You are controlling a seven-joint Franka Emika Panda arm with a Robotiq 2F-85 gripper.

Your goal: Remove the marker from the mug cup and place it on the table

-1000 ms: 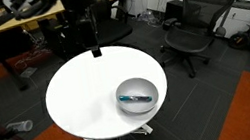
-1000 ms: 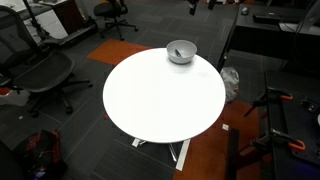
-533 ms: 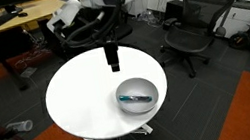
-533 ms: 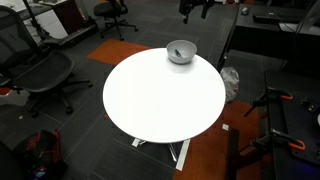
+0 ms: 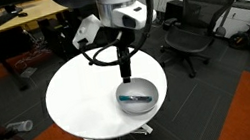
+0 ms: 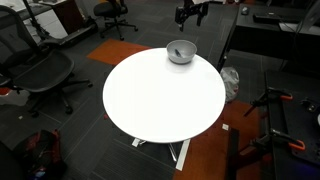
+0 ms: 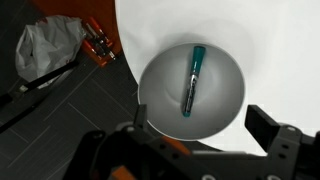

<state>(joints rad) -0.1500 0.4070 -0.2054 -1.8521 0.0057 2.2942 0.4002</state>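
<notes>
The mug cup is a silvery-grey bowl (image 5: 138, 86) near the edge of the round white table (image 5: 79, 97). It also shows in an exterior view (image 6: 181, 46) and in the wrist view (image 7: 222, 90). The marker (image 7: 192, 78), dark with a teal part, lies inside the bowl, seen as a teal streak in an exterior view (image 5: 135, 98). My gripper (image 5: 126, 75) hangs high above the bowl's far rim, open and empty. In the wrist view its fingers (image 7: 200, 113) spread wide at the bowl's near side. It shows high above the bowl in an exterior view (image 6: 192, 12).
Black office chairs (image 5: 191, 24) (image 6: 40, 70) stand around the table (image 6: 160, 95). A wooden desk (image 5: 5, 18) is behind. A white plastic bag (image 7: 48, 45) and an orange tool (image 7: 100, 47) lie on the floor beside the table edge (image 7: 280, 40).
The arm has swung from behind the table toward the bowl and come down; the gripper now hangs over the bowl. Bowl and marker have not moved.
</notes>
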